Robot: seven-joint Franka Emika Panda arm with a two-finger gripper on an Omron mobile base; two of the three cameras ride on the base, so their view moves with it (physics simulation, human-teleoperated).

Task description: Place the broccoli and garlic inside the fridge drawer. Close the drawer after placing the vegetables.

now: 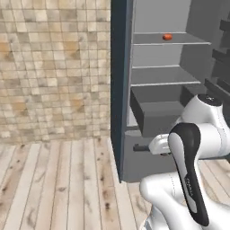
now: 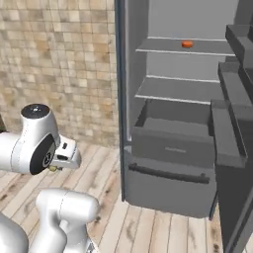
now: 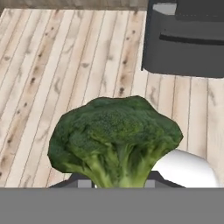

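In the left base view, a tiled wall (image 1: 54, 67) is filling the upper left and a plank floor (image 1: 58, 184) is running along the bottom. The open fridge (image 1: 117, 90) is standing at centre right, its drawer (image 1: 155, 114) pulled out below the shelves (image 1: 166, 76); a small orange thing (image 1: 167, 37) is lying on the top shelf.

In the right base view, the drawer (image 2: 170, 141) is sitting open at centre, above a lower front with a bar handle (image 2: 168, 174).

In the hand view, the broccoli (image 3: 114, 138) is filling the lower middle, over floor planks. The gripper (image 3: 117, 183) is apparently clasping its stalk, though the fingertips are mostly hidden.
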